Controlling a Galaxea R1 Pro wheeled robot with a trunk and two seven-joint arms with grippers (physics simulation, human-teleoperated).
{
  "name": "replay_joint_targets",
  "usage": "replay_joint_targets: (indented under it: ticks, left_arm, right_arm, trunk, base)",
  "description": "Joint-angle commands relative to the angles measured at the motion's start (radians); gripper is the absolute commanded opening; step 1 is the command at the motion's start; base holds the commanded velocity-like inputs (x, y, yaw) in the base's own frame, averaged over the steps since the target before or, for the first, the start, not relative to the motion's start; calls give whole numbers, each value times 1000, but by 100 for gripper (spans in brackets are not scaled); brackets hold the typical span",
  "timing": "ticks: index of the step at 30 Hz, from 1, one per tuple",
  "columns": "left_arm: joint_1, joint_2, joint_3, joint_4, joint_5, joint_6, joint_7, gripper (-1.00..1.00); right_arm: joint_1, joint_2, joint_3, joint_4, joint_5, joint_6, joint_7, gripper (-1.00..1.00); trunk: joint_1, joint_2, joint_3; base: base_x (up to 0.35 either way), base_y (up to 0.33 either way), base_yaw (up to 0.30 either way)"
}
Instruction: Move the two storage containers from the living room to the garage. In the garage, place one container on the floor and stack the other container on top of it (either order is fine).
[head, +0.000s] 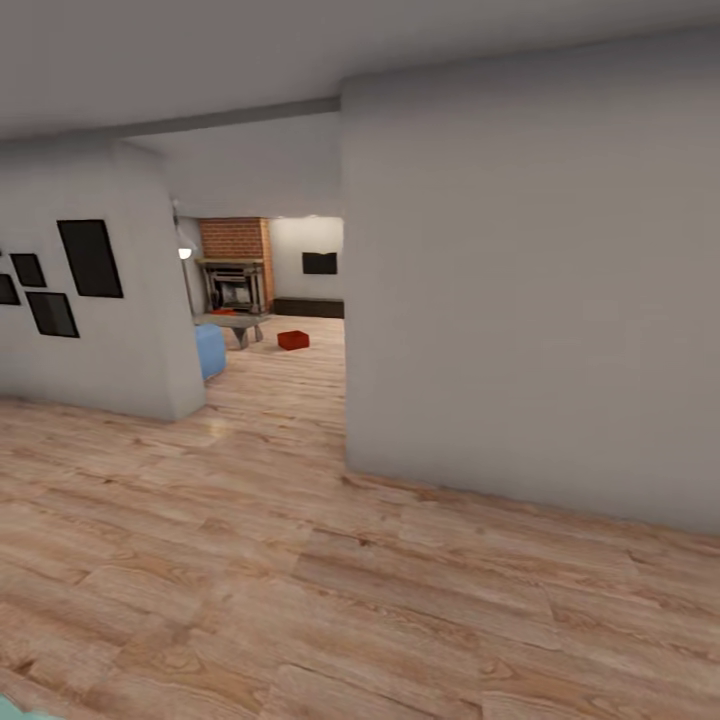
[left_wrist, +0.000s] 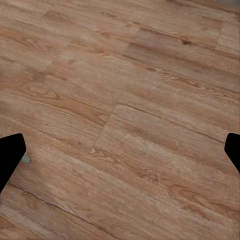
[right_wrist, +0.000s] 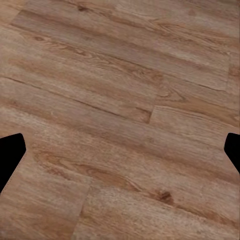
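storage container (head: 293, 340), small orange-red box, far floor

Hallway with light wood-plank floor (head: 300, 600) between two white walls (head: 530, 300). Four dark frames (head: 88, 258) hang on the left wall. Through the opening: brick fireplace (head: 236, 265), low table (head: 235, 323), blue seat (head: 209, 350), and one red bin (head: 293, 340) on the floor.
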Motion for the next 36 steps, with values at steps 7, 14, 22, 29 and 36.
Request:
replay_joint_targets:
  ticks: [7, 14, 22, 29, 36]
  left_arm:
    - [-1, 0, -2, 4, 5, -8, -2, 100]
    - [-1, 0, -2, 4, 6, -4, -3, 100]
    - [-1, 1, -2, 4, 7, -3, -3, 100]
    - [-1, 1, -1, 4, 8, -5, -3, 100]
    - [-1, 0, -2, 4, 6, -2, -3, 100]
  right_arm:
    - [1, -1, 3, -1, 5, -1, -5, 100]
    - [1, -1, 3, -1, 7, 0, -5, 100]
    - [1, -1, 4, -1, 6, 0, -5, 100]
    - [1, -1, 4, -1, 5, 0, -5, 100]
    - [1, -1, 4, -1, 5, 0, -1, 100]
  trunk:
    - [1, -1, 0]
    - [1, -1, 0]
    - [1, -1, 0]
    - [1, -1, 0]
    - [1, -1, 0]
  base:
    - [53, 0, 13]
    - [121, 0, 1]
    - [313, 0, 0]
    - [328, 0, 0]
    - [328, 0, 0]
